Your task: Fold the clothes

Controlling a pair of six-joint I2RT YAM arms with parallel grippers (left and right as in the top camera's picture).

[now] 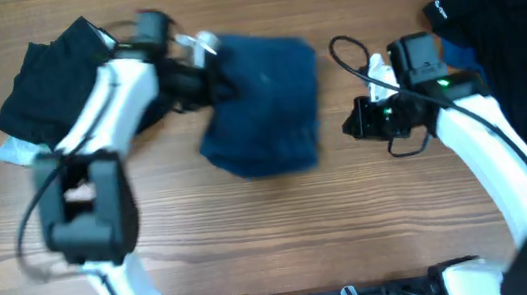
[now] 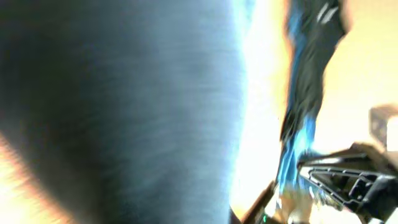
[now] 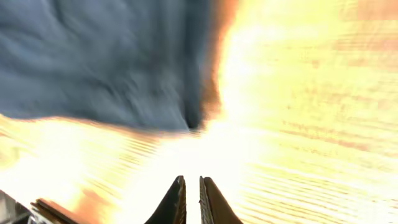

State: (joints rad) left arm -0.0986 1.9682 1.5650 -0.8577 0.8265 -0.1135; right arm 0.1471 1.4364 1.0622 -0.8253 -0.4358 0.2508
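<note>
Just right of the shorts (image 1: 263,102), on the near side, the right gripper (image 1: 351,122) sits low over the bare wooden table (image 1: 255,239), apart from the cloth. Its wrist view shows the jaws drawn together with nothing between them, and the dark blue fabric ahead of the tips.

The shorts are in the air over mid-table as a flat, folded bundle, swept along by the left gripper.

At their far left edge the left gripper (image 1: 202,74) meets the cloth. Its jaws are closed, and they seem to pinch that edge, though its own camera gives only a blur of blue fabric pressed close to the lens.

Farther left of the shorts lies a black bundle (image 1: 44,79) with a white lining, and far to the right a black top (image 1: 516,26); neither touches the shorts.

By my reading, the step in hand is moving the folded garment left to the black bundle. Next, the whole folded garment must be laid on the black bundle, while the right gripper stays shut and clear.
</note>
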